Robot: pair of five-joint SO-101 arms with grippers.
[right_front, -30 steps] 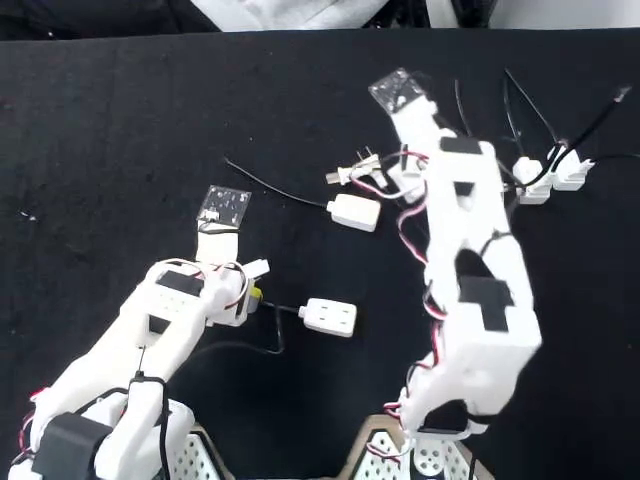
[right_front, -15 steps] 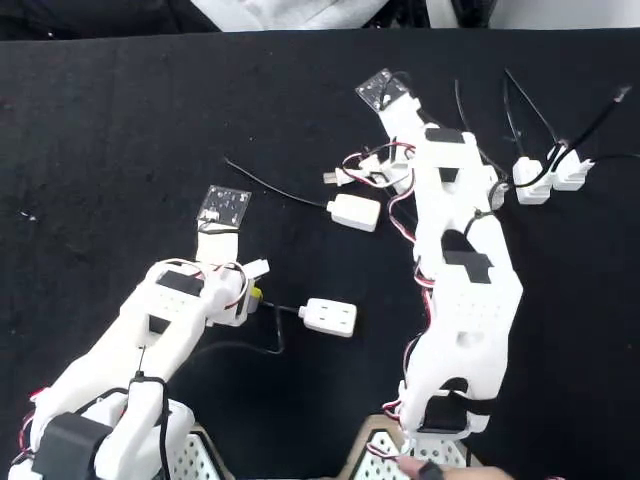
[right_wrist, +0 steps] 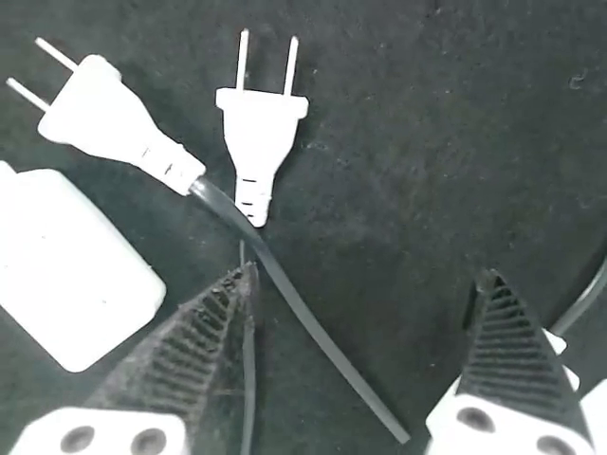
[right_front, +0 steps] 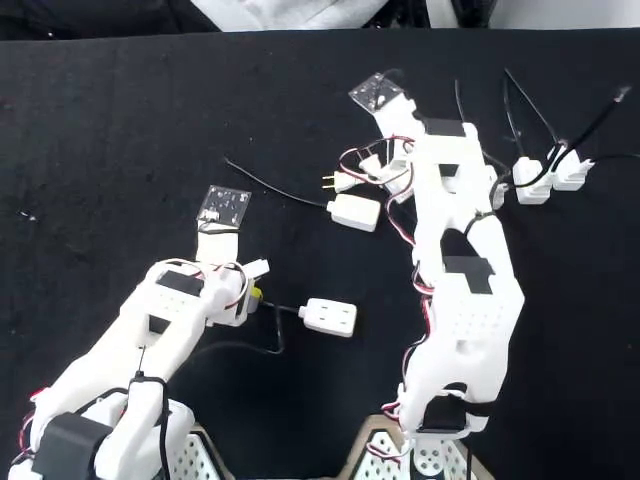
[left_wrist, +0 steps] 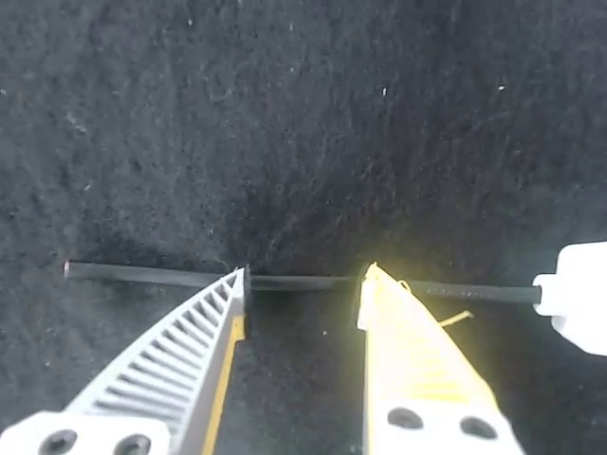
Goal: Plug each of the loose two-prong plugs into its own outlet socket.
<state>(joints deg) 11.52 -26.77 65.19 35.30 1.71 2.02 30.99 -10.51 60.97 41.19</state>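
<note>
Though illegible, marks (right_wrist: 248, 190) on plug (right_wrist: 258, 118)

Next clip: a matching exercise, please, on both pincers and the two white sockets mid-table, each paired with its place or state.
Things:
1. left pincer
2. right pincer
3. near socket
4. far socket

Place or state:
A. open, a loose plug ahead
B. well apart from that plug
C. open, tips at a black cord
D. right beside that plug

Pairs: 1-C, 2-A, 3-B, 4-D
</note>
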